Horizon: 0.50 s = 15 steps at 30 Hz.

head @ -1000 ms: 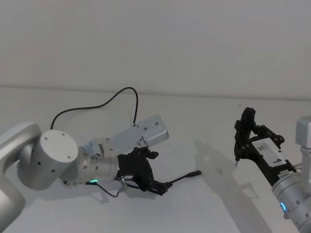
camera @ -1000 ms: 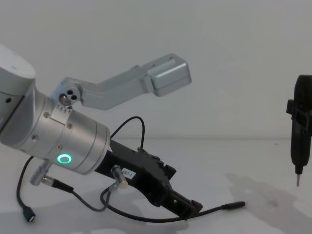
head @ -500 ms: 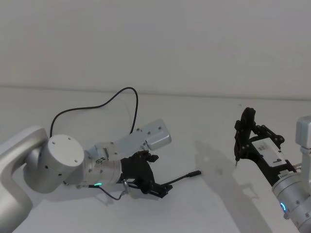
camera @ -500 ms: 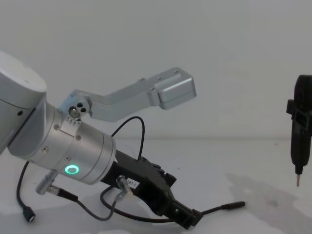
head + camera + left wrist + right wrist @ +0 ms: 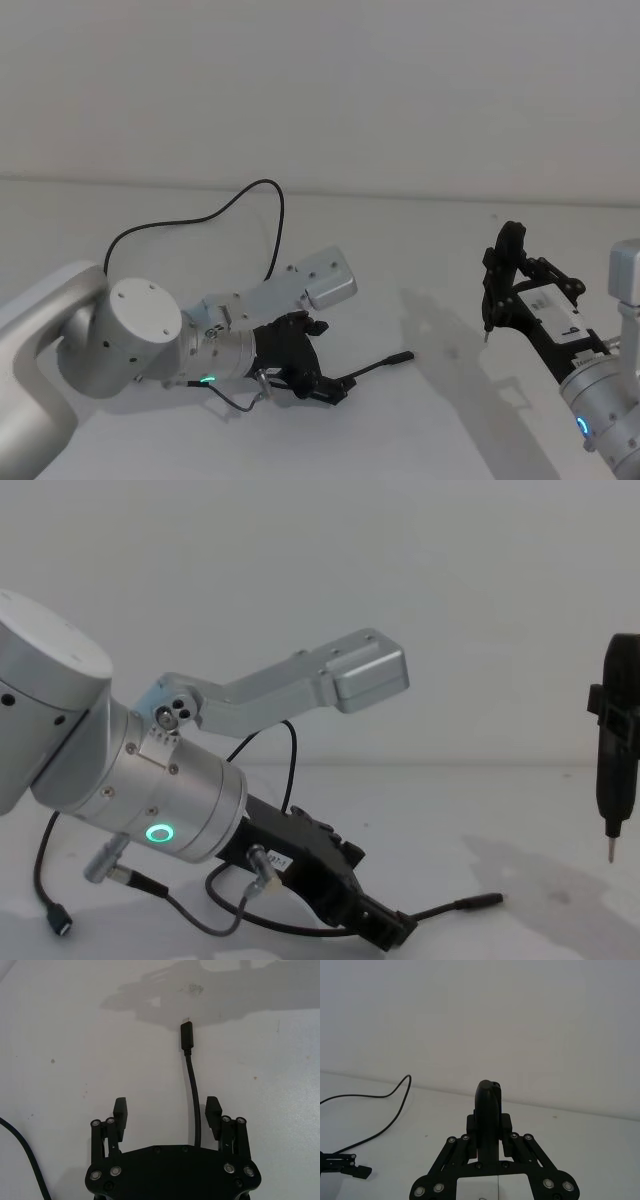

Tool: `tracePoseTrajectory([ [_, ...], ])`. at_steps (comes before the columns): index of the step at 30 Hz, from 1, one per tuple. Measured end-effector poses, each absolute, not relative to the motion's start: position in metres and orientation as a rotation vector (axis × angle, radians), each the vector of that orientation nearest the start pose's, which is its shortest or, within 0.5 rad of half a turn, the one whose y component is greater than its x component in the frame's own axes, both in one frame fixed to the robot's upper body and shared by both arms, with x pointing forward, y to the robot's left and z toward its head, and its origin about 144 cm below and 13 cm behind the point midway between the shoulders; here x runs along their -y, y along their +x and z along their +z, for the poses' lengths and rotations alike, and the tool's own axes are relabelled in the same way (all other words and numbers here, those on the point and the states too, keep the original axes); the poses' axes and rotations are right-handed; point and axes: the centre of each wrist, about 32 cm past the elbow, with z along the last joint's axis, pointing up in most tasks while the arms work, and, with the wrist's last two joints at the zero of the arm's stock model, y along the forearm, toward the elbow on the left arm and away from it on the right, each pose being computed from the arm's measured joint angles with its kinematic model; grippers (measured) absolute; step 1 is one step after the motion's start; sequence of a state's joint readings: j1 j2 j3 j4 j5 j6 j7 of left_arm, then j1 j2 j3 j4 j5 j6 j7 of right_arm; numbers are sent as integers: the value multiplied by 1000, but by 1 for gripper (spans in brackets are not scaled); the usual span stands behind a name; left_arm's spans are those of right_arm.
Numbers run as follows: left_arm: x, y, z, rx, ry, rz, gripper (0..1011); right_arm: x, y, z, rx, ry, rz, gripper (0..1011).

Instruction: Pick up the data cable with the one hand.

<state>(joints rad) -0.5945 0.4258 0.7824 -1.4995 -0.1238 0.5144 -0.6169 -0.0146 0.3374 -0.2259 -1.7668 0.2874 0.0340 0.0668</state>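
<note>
The data cable [image 5: 375,366] lies on the white table, its slim black plug [image 5: 401,357] pointing right. My left gripper [image 5: 332,391] is low over the table, open, with its jaws on either side of the cable. In the left wrist view the cable [image 5: 192,1085] runs between the fingers [image 5: 121,1110], closer to one of them and touching neither. In the chest view the left gripper [image 5: 388,929] sits just behind the plug [image 5: 482,902]. My right gripper [image 5: 503,292] hovers at the right, shut on a narrow black tool [image 5: 620,740] with a metal tip.
A thin black cable loop [image 5: 240,195] arcs across the table behind the left arm. A short lead with a small flat plug [image 5: 58,925] lies at the near left. The table [image 5: 430,250] between the two arms is bare white.
The left arm has shifted a little right and sunk lower, bringing its open gripper closer to the table around the cable. The cable and the right arm have not moved.
</note>
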Motion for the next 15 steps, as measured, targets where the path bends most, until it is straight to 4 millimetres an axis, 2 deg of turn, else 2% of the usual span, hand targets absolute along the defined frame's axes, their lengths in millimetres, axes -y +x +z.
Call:
tracePoseTrajectory([
  [4, -152, 542, 1245, 120, 676, 457, 896, 237, 443, 1189, 75, 26, -1229, 268],
  [15, -151, 543, 1244, 118, 678, 460, 575, 237, 443, 1189, 75, 26, -1229, 268],
])
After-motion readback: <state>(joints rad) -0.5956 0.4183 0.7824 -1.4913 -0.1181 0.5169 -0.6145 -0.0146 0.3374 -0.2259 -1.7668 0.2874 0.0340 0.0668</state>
